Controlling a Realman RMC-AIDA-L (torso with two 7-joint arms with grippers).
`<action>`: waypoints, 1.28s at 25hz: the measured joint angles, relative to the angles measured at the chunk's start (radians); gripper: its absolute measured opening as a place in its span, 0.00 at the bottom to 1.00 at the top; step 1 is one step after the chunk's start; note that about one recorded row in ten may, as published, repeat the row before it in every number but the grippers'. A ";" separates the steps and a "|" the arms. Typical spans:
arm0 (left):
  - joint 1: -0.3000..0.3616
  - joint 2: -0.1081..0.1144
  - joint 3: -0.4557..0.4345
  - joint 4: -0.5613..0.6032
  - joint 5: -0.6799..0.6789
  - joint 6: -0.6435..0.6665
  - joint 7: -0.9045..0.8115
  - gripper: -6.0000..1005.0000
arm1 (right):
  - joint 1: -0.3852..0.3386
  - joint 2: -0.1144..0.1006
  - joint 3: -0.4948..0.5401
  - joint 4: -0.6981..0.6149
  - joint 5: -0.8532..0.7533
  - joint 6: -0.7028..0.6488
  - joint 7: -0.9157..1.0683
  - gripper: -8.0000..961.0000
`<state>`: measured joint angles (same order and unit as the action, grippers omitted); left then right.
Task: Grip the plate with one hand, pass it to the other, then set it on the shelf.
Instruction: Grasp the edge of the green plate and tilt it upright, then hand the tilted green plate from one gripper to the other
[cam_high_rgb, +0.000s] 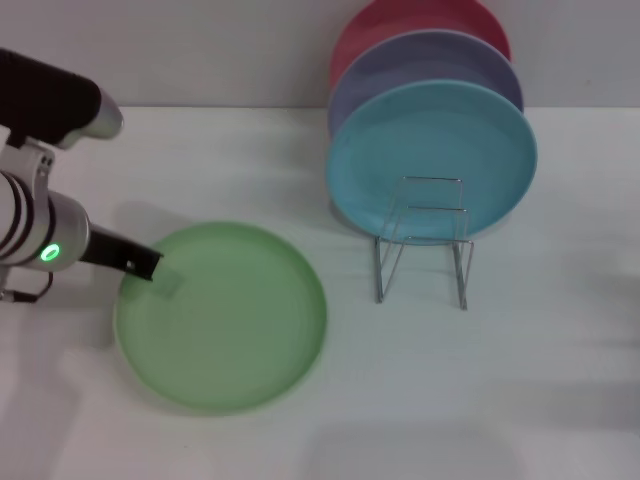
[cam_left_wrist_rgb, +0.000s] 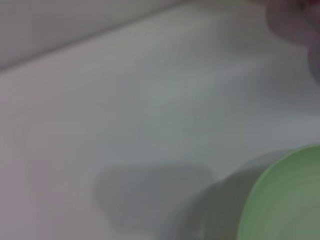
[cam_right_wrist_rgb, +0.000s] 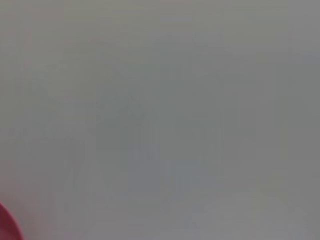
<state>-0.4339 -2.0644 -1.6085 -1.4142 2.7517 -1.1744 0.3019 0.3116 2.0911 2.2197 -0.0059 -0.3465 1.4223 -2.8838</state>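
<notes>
The light green plate (cam_high_rgb: 225, 315) lies on the white table at the front left. It also shows in the left wrist view (cam_left_wrist_rgb: 285, 200) as a curved green rim. My left gripper (cam_high_rgb: 155, 270), on the silver arm with the green light, reaches over the plate's left rim. The wire shelf (cam_high_rgb: 425, 240) stands to the right of the plate, with plates leaning upright at its back. My right gripper is out of view; its wrist view shows mostly a pale surface.
A turquoise plate (cam_high_rgb: 430, 160), a lavender plate (cam_high_rgb: 425, 70) and a red plate (cam_high_rgb: 420, 25) stand one behind the other at the shelf. A red sliver (cam_right_wrist_rgb: 6, 227) shows in the right wrist view. The white table (cam_high_rgb: 520, 360) extends to the front right.
</notes>
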 joint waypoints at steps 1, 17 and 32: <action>0.000 0.000 0.000 0.000 0.000 0.000 0.000 0.08 | 0.000 0.000 0.000 0.000 0.000 0.000 0.000 0.80; 0.128 0.003 -0.032 -0.318 0.013 0.058 0.050 0.04 | 0.197 -0.012 0.000 0.171 -0.330 0.305 0.314 0.80; 0.203 0.003 -0.022 -0.383 0.011 0.207 0.066 0.04 | 0.298 -0.036 -0.340 1.143 -1.023 -0.520 1.477 0.79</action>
<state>-0.2305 -2.0616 -1.6307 -1.7974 2.7632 -0.9671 0.3677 0.6099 2.0549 1.8802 1.1370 -1.3694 0.9022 -1.4065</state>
